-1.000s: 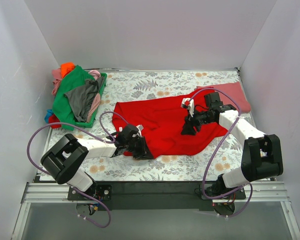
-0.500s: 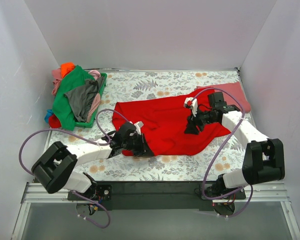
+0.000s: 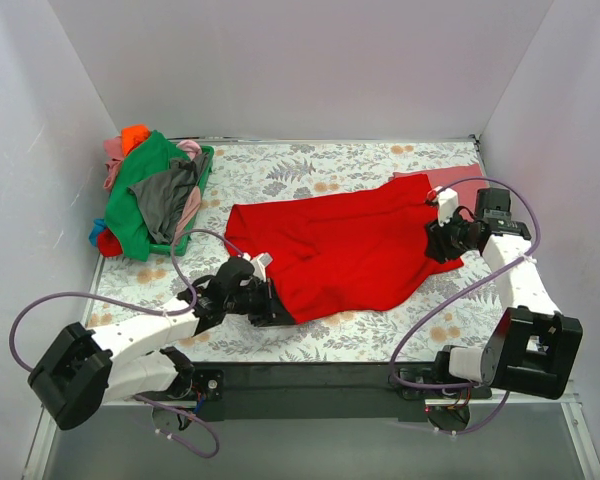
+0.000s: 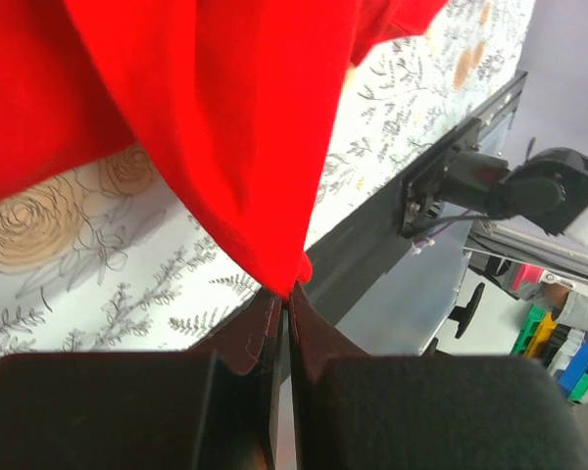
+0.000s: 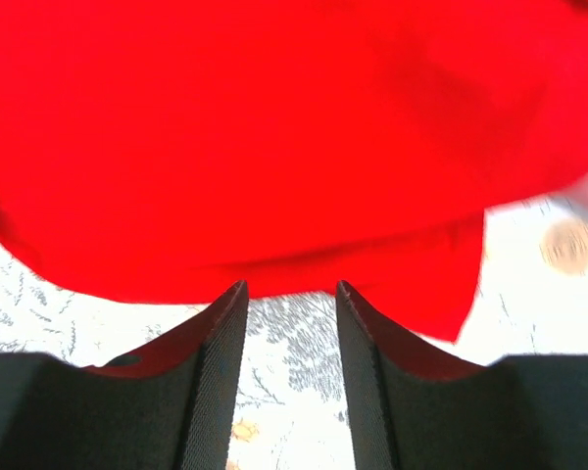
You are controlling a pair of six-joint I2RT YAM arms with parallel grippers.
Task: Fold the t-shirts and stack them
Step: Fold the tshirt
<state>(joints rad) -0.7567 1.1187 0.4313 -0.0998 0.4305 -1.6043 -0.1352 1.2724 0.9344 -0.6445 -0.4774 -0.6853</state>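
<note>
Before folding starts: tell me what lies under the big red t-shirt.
Under the red t-shirt, the floral table cloth and, at the far right, a dull rose cloth show, running out past its edges. Anything beneath the shirt's middle is covered and cannot be seen.

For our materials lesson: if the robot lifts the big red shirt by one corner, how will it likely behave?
Probably floppy: the red shirt creases into folds at the left end effector pinching its corner. Likely light, since that small pinch holds it.

t-shirt (image 3: pixel 350 250): bright red | table cloth (image 3: pixel 310 165): grey-white floral | far-right shirt (image 3: pixel 450 177): seemingly dull rose
</note>
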